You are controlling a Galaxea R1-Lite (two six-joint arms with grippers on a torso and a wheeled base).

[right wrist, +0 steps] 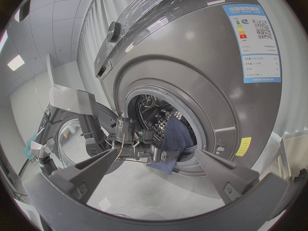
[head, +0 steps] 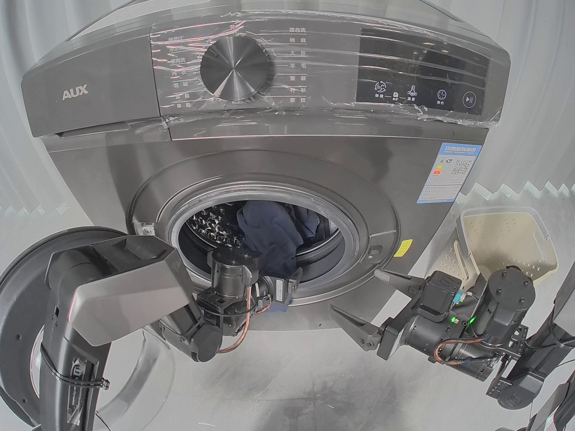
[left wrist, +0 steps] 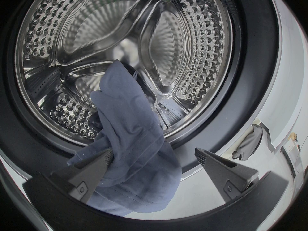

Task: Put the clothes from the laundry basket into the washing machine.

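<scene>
The left gripper (left wrist: pixel 153 151) sits at the washing machine (head: pixel 287 163) mouth, jaws spread wide and gripping nothing. The navy garment (left wrist: pixel 134 129) leans on one finger, spilling under the jaws over the dark rubber gasket (left wrist: pixel 253 81) and folding ahead of them into the drum (left wrist: pixel 195 64). I'd guess that's a release at the rim. Soft, thin, hemmed cloth against dimpled, perforated steel. The right gripper (head: pixel 354 293), also wide and empty, hangs near the cream plastic laundry basket (head: pixel 542 231).
</scene>
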